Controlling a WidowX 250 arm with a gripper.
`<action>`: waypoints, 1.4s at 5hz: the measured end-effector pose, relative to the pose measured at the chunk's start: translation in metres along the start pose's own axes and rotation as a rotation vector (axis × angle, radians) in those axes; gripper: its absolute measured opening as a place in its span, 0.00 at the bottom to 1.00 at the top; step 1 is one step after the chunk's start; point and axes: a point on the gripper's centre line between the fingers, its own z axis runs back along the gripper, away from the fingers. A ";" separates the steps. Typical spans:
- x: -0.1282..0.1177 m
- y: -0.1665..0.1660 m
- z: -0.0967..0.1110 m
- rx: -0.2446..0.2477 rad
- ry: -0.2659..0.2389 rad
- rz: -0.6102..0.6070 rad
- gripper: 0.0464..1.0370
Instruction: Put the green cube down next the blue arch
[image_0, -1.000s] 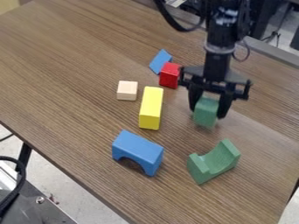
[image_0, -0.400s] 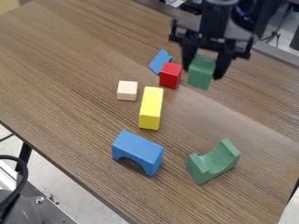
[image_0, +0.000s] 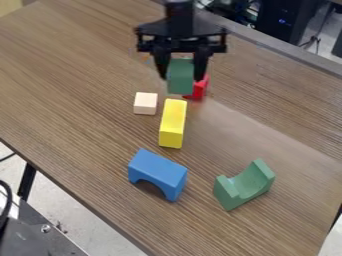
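Green cube (image_0: 180, 77) gripped between its fingers, the black hand (image_0: 181, 71) hangs above the desk (image_0: 80, 95), well apart from the blue arch (image_0: 157, 172) standing nearer the camera.

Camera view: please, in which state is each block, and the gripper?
Gripper: closed on the green cube
Green cube: held, raised
Blue arch: standing, opening downward
Green curved block: resting, hollow upward
Yellow block: lying on a long side
Red block: partly hidden
Beige cube: resting, uncovered

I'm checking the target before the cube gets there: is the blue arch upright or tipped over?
Upright: the blue arch stands on its two feet, curved cut-out at the bottom.
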 end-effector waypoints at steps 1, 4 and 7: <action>-0.001 0.021 -0.003 -0.002 -0.005 0.082 0.55; -0.032 0.054 -0.018 0.196 0.119 0.282 0.55; -0.072 0.045 -0.045 0.210 0.259 0.241 0.55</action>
